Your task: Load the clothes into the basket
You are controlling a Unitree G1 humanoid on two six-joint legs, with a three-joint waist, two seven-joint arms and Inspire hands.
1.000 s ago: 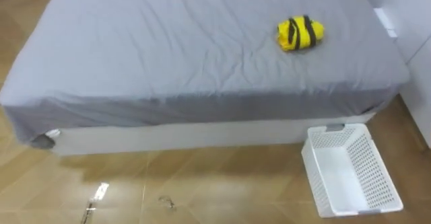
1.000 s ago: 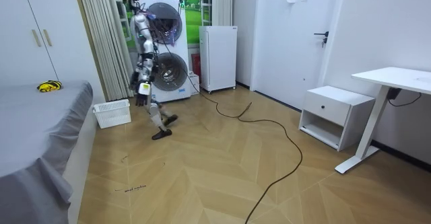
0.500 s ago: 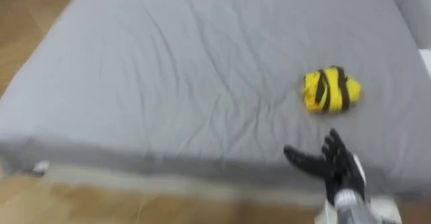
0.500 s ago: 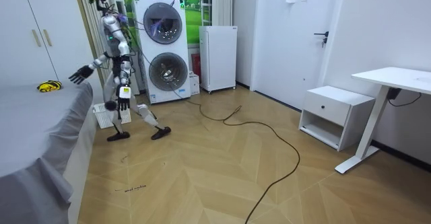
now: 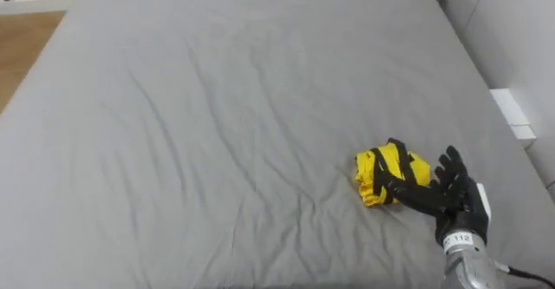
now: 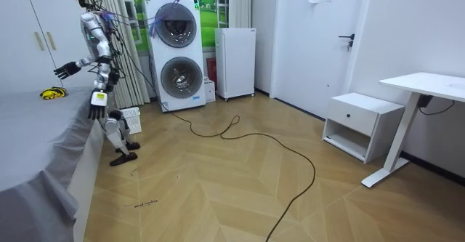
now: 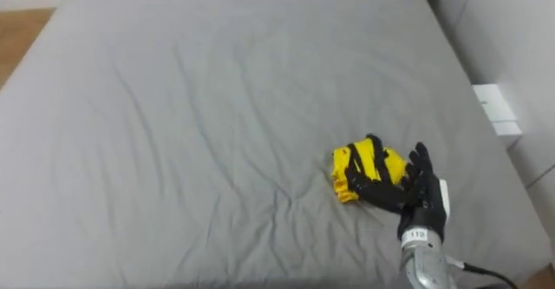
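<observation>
The right hand [image 5: 455, 204] now reaches the clothes [image 5: 386, 176], a yellow bundle with black stripes. Half a second ago it hung short of them, over the near edge of the bed [image 5: 217, 107]. Its fingers [image 5: 416, 196] are spread wide and nearly straight, the thumb across the bundle and the other tips just right of it, not closed round it. I cannot tell whether they press on the cloth. The bundle lies where it lay before, toward the bed's right edge and nearer the near edge than the far one. The eye views have shifted forward with the head, so the near floor and the bed's near edge have left them.

The room view shows the robot stepped up against the bed's edge, where earlier it stood mid-stride beside the basket [image 6: 131, 118]. The white basket sits on the floor behind its legs, between the robot and the stacked washing machines [image 6: 174, 53], well apart from the clothes. The right arm is stretched level over the bed, and the left hand [image 6: 95, 111] hangs at the robot's side, too small there to tell more.
</observation>
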